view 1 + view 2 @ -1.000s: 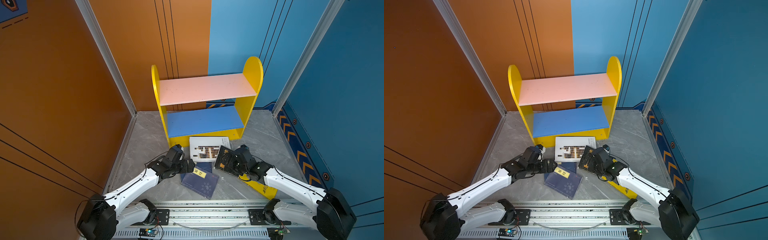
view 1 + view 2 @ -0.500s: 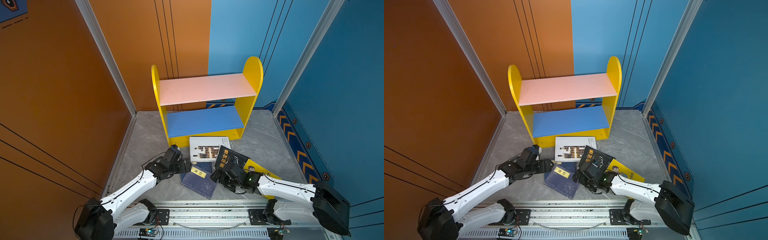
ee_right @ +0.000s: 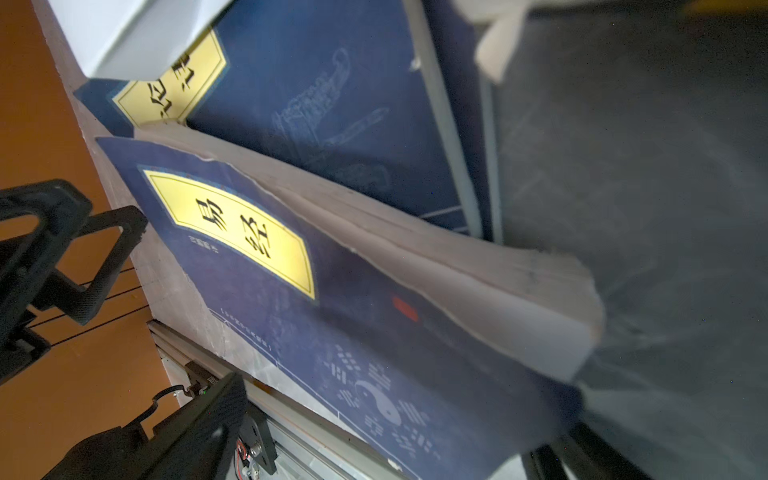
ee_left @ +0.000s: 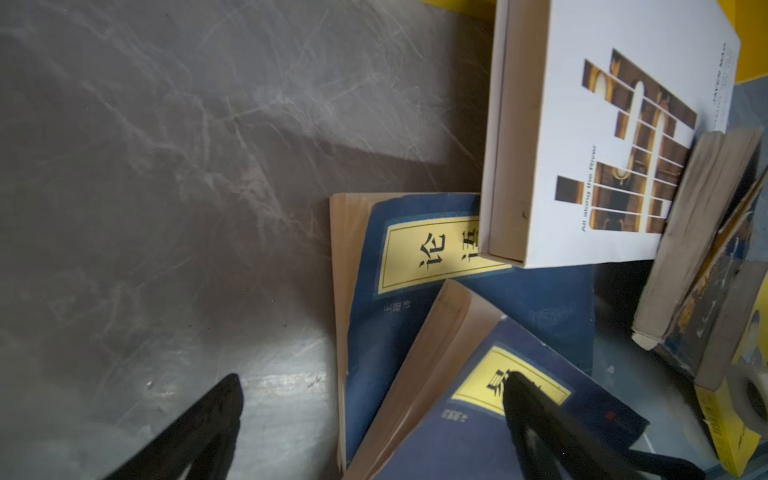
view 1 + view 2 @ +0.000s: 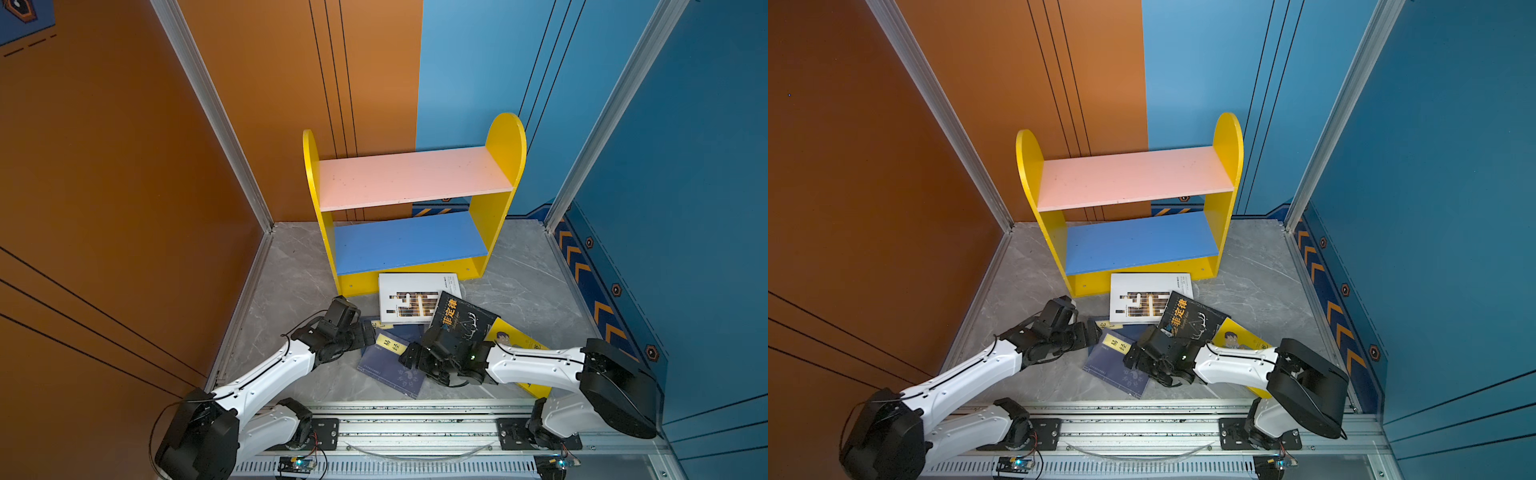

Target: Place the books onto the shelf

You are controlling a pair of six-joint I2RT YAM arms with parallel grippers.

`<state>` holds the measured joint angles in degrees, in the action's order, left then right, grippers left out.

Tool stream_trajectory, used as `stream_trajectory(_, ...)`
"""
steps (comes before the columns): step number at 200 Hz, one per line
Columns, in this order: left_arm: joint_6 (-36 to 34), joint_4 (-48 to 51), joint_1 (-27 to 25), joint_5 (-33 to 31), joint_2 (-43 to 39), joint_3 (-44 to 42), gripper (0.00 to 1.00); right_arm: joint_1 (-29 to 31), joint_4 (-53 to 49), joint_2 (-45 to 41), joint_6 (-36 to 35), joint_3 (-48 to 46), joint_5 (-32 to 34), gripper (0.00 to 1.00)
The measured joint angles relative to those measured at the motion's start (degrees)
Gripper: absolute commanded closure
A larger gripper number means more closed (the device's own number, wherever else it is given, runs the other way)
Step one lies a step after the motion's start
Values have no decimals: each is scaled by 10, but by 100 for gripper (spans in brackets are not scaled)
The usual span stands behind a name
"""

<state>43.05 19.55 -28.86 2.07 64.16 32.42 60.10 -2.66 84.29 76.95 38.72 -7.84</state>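
The shelf [image 5: 411, 176] [image 5: 1133, 176] stands at the back with bare pink and blue boards. The books lie in a heap on the floor before it: white [image 5: 409, 301] [image 4: 602, 145], black [image 5: 461, 318], yellow [image 5: 515, 338], and a top navy book [image 5: 390, 365] [image 3: 332, 311] resting on another navy book [image 4: 399, 311] [image 3: 324, 104]. My left gripper [image 5: 368, 334] [image 4: 374, 399] is open, one fingertip over the top navy book's yellow label, the other over the floor. My right gripper [image 5: 409, 359] [image 3: 390, 440] is open, straddling that book's opposite end.
Orange wall [image 5: 124, 208] on the left and blue wall [image 5: 685, 208] on the right close in the grey marble floor [image 5: 291, 282]. A metal rail [image 5: 415, 424] runs along the near edge. Bare floor lies left of the heap.
My right arm has swung down and to the left, off the black book, to the right end of the top navy book. The left gripper has barely shifted.
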Motion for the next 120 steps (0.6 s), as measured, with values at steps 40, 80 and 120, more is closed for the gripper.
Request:
stream_trajectory(40, 6, -21, 24, 20, 15, -5, 2, -2, -8, 71, -13, 75, -22, 0)
stream_trajectory(80, 3, -26, 85, 45, 14, -7, 1, -3, 14, 150, -24, 150, -61, 1)
stream_trajectory(120, -8, -26, 136, 57, 3, -10, 1, -7, 33, 205, -34, 206, -86, 1)
